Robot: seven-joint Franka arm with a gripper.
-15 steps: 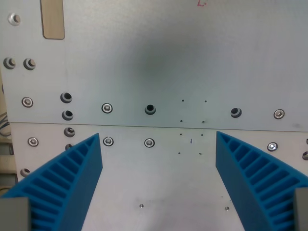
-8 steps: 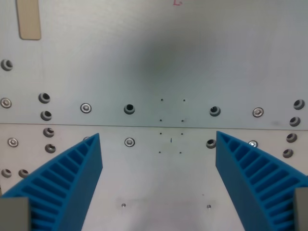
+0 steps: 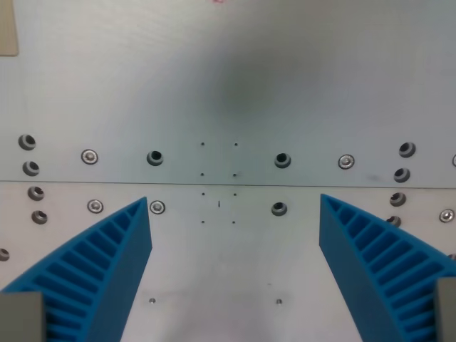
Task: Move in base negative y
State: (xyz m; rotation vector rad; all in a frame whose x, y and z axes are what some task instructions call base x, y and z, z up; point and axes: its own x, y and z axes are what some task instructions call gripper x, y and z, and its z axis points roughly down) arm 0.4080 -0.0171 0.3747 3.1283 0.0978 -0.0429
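Note:
My gripper [image 3: 235,214] is open and empty, its two blue ribbed fingers [image 3: 107,271] reaching in from the bottom corners of the wrist view. Below it lies a grey metal plate [image 3: 235,85] with a straight seam [image 3: 285,187] running across the view. Nothing sits between the fingers.
Rows of bolts and holes [image 3: 154,157] run along both sides of the seam. A cluster of tiny holes [image 3: 219,184] lies near the middle. A tan tape strip [image 3: 7,35] shows at the wrist view's upper left edge. A red mark [image 3: 218,1] sits at the top edge.
The whole scene has shifted toward the wrist view's left, so the camera has moved to the right over the plate. The fingers keep the same opening.

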